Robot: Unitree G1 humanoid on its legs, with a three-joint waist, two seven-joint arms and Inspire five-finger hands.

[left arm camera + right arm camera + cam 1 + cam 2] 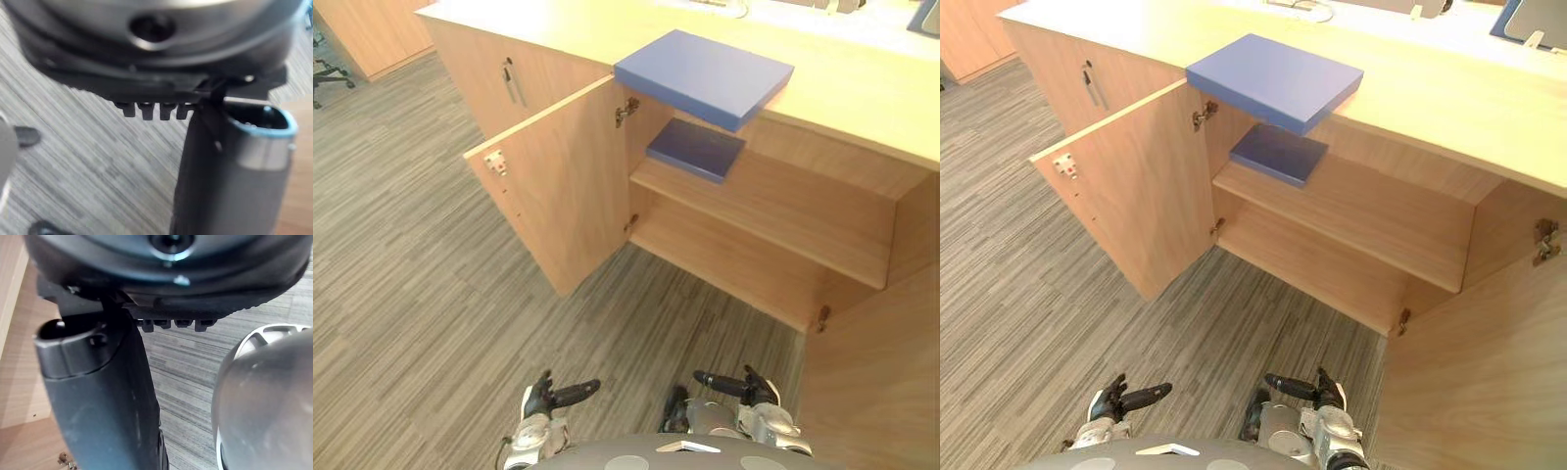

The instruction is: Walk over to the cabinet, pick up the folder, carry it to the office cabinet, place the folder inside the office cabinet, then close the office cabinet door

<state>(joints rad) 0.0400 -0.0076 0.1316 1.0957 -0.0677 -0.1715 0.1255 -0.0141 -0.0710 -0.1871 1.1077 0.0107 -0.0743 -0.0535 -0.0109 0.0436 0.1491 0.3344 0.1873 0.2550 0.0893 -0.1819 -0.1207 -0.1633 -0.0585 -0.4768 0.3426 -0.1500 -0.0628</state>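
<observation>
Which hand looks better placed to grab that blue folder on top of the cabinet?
Probably the right hand: the folder lies almost straight ahead of it, while the left hand faces the open door.

Blue folder (703, 76) flat atop cabinet (862, 93), overhanging edge; door (563, 186) open.

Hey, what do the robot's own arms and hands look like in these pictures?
The left hand and right hand are dark, almost black, with slim rod-like fingers. Up close, the left thumb is a thick, dark grey cylinder with a pale-rimmed hollow end. The forearms are silver-grey metal with rounded wrist cuffs.
</observation>
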